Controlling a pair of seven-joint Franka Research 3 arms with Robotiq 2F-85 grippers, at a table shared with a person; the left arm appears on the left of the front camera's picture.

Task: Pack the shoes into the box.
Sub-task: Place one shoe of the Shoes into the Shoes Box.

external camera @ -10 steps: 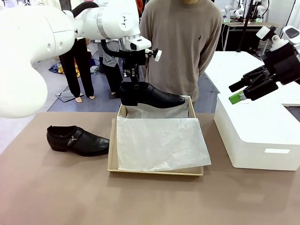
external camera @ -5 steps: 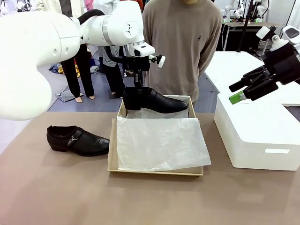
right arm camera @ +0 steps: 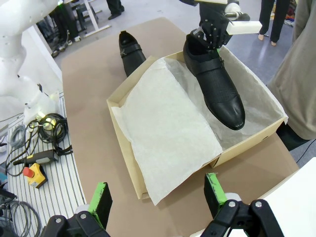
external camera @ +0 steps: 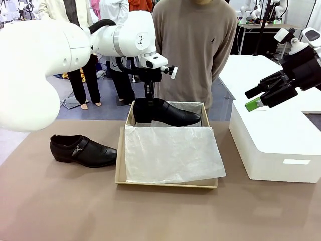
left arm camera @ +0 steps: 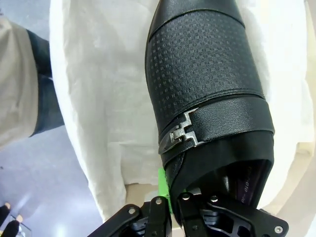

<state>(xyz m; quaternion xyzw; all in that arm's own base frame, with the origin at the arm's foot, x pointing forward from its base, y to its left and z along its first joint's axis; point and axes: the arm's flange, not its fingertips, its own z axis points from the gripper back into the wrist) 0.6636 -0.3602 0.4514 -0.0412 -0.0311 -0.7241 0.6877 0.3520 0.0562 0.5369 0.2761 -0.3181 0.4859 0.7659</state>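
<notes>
Front view, near to far: the box [external camera: 120, 168] sits mid-table, with a tissue sheet [external camera: 170, 150] draped over its near part. One shoe [external camera: 83, 150] lies beside it toward the table's [external camera: 60, 211] left edge. Over the box's far part the left jaws grip the other shoe [external camera: 168, 113] by the heel. At the right edge the right jaws gape, holding nothing, above a white box [external camera: 281, 145]. A person [external camera: 195, 45] stands beyond the far edge.
</notes>
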